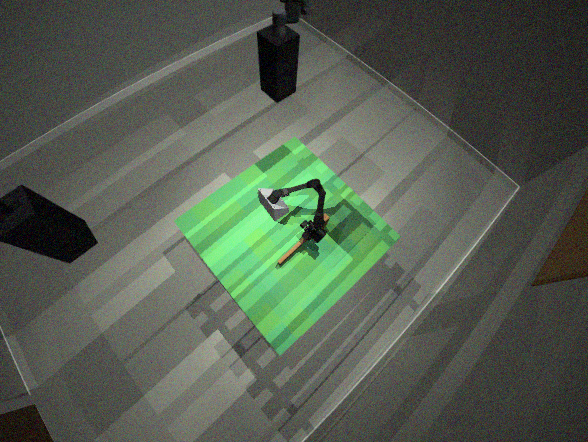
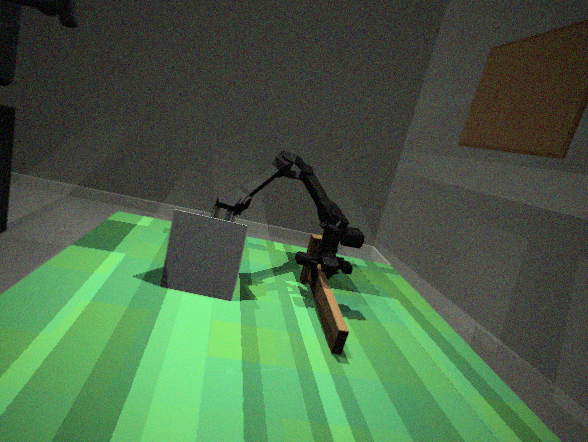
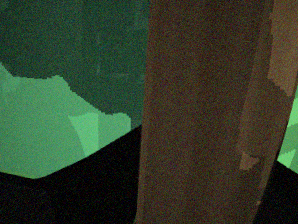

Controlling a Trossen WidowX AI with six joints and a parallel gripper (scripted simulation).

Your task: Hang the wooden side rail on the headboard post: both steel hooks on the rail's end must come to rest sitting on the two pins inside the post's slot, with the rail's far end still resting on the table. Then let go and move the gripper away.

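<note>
The wooden side rail [image 1: 291,254] [image 2: 330,309] [image 3: 197,75] is a long narrow board on its edge. Its far end is low over the green table, with a shadow close beneath; contact cannot be told. My gripper [image 1: 311,235] [image 2: 320,271] [image 3: 186,136] points down and is shut on the rail near its other end; in the wrist view the wood stands between the black fingers. The wooden headboard post [image 1: 326,218] [image 2: 314,245] stands upright just behind the gripper, partly covered by it. The steel hooks, the slot and the pins are hidden, so their contact cannot be told.
A grey box-shaped block [image 1: 272,206] [image 2: 205,257] stands to the left of the rail, with the arm's other end at it. The arm arches from there over to the rail. The green table [image 1: 280,320] [image 2: 200,400] carries striped light and shadow.
</note>
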